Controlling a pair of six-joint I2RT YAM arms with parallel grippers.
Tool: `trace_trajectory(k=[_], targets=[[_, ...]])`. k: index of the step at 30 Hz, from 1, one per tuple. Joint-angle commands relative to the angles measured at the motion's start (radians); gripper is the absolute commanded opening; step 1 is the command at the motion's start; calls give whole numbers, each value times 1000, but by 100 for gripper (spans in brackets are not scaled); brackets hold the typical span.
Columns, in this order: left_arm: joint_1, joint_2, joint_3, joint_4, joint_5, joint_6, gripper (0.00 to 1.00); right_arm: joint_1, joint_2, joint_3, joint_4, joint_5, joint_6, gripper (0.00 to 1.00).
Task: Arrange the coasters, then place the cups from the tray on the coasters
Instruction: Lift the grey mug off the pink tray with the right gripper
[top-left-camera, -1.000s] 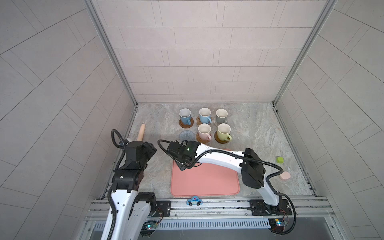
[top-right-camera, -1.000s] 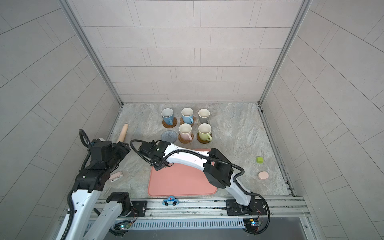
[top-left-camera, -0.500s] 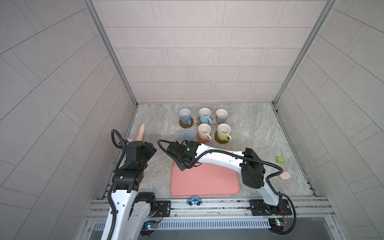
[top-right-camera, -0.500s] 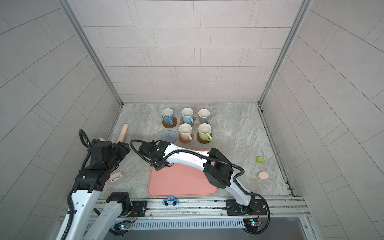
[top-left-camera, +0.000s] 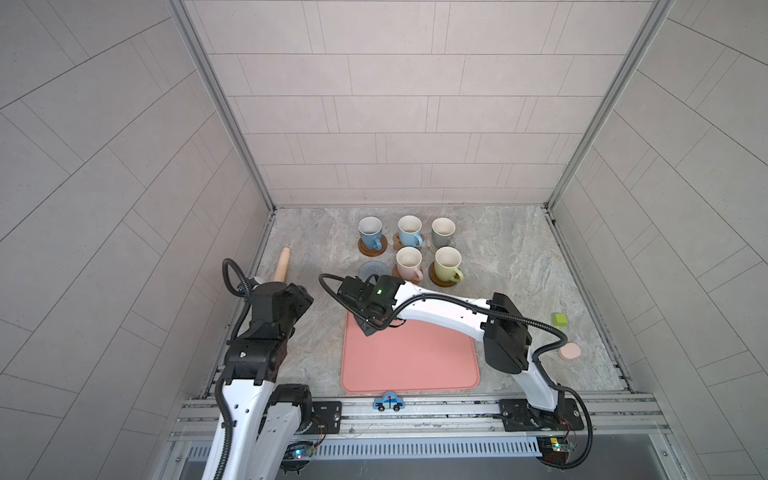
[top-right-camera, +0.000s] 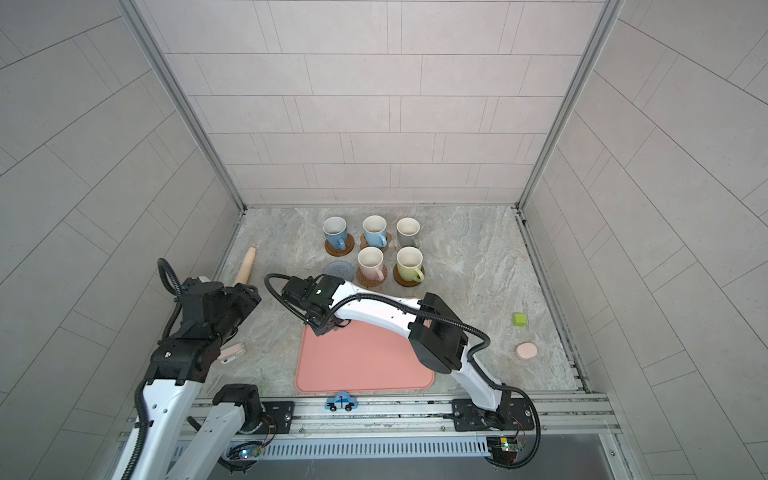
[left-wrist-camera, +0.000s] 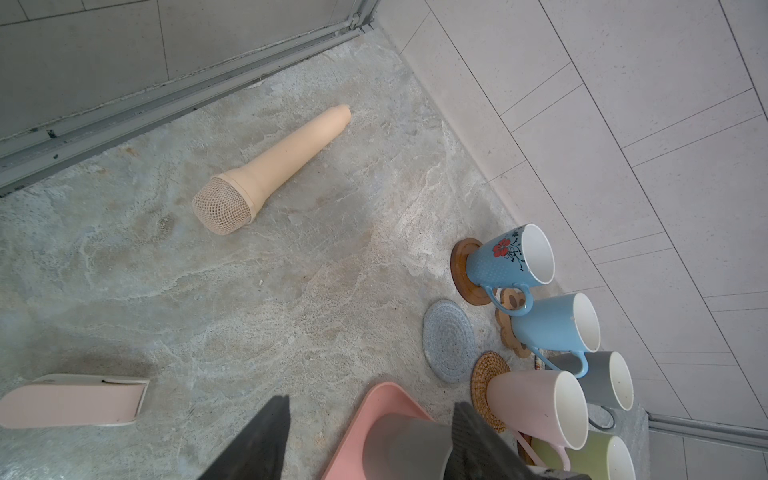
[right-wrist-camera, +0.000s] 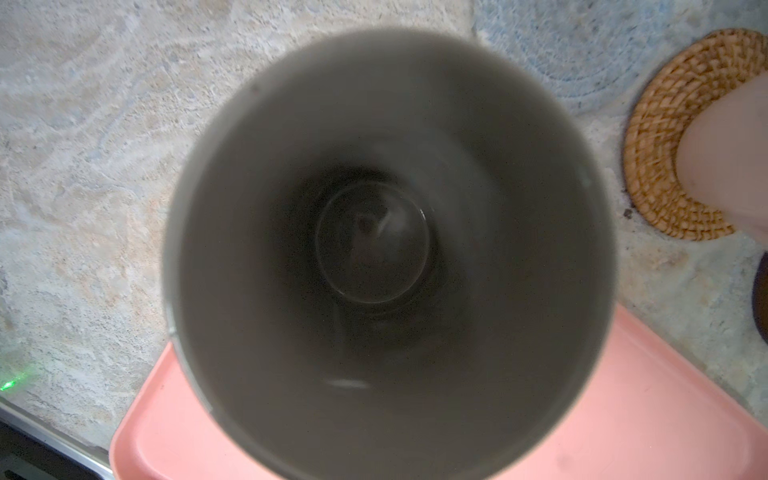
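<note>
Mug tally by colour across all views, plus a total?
blue mugs: 2
light grey mug: 1
pink mug: 1
yellow-green mug: 1
dark grey mug, at the tray corner: 1
Total: 6

salmon-pink tray (top-left-camera: 409, 361), grey-blue woven coaster (top-left-camera: 370, 268)
</note>
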Motion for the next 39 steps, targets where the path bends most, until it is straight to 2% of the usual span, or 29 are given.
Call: trace_trajectory(k=[1, 39], targets=[[5, -11, -11, 4, -16, 0, 69, -4, -72, 44, -15, 30, -9, 11], [4, -22, -19, 15, -5, -19, 69, -21, -106, 115, -48, 31, -38, 11]])
